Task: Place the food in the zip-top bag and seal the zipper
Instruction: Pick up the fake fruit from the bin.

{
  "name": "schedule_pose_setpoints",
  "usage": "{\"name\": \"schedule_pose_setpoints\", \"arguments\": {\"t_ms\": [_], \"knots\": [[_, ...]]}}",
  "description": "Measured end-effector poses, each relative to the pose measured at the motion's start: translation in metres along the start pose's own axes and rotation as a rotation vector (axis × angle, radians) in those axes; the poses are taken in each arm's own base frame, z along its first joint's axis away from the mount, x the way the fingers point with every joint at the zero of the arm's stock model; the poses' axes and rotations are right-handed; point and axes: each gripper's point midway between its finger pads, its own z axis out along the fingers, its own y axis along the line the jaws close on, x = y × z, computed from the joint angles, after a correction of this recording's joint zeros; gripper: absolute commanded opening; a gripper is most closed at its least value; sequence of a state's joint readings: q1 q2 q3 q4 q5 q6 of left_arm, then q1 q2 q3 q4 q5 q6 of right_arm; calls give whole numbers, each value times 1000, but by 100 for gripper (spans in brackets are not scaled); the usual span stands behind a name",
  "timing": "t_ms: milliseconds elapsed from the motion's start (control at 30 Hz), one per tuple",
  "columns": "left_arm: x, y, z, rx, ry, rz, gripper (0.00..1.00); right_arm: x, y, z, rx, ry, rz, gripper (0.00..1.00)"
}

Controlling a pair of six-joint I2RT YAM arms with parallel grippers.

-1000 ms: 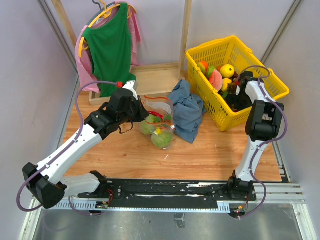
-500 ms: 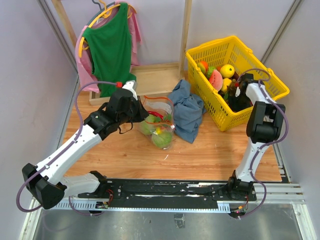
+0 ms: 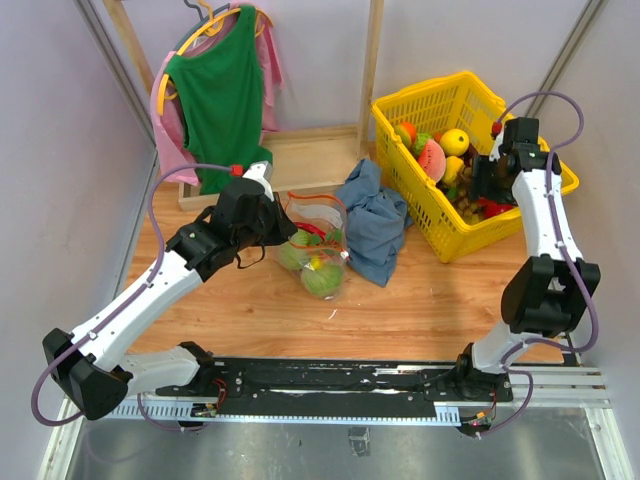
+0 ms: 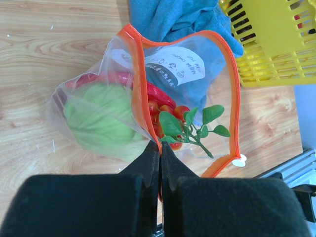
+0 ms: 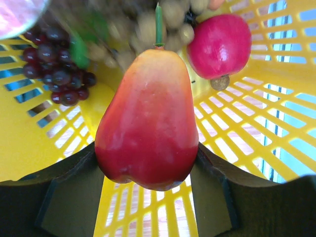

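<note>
Two arms are posed apart. The left arm stretches forward and inward over the wooden table (image 3: 400, 310). The left gripper (image 4: 159, 148) has its jaws pressed fully together, pinching one lip of the zip-top bag (image 3: 318, 255) right at the orange zipper (image 4: 235, 89). The other lip bows away, so the bag's mouth gapes open.

Inside the bag lie a pale-green cabbage (image 4: 98, 118), a red chili (image 4: 148, 89) and cherry tomatoes (image 4: 165, 111) with a leafy green sprig (image 4: 195, 126). A white label (image 4: 175, 64) sits on the bag's far wall.

The right arm bends high at the elbow and reaches back over the yellow lattice basket (image 3: 420, 88). The right gripper (image 5: 148, 163) points down into it, its jaws partly spread and clamped on both sides of a red-and-orange pear-shaped toy fruit (image 5: 148, 118).

Below that fruit the basket holds purple grapes (image 5: 59, 54) and a round red fruit (image 5: 219, 44). A watermelon slice (image 3: 430, 155) and a yellow lemon (image 3: 455, 140) lie toward its far end.

A crumpled blue cloth (image 3: 375, 225) lies between bag and basket, so the held fruit is well apart from the bag.
</note>
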State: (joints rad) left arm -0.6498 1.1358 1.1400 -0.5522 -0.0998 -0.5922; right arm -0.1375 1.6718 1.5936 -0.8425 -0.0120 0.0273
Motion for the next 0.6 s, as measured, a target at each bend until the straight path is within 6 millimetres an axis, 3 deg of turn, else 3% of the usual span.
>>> {"name": "schedule_pose_setpoints", "arguments": {"t_ms": [400, 533, 567, 600], "knots": [[1, 0, 1, 0, 1, -25, 0, -23, 37, -71, -64, -233, -54, 3], [2, -1, 2, 1, 2, -37, 0, -29, 64, -93, -114, -305, -111, 2], [2, -1, 2, 4, 1, -42, 0, -31, 87, -109, -167, -357, -155, 2], [2, -2, 2, 4, 1, -42, 0, -31, 88, -110, -170, -360, -157, 2]]}}
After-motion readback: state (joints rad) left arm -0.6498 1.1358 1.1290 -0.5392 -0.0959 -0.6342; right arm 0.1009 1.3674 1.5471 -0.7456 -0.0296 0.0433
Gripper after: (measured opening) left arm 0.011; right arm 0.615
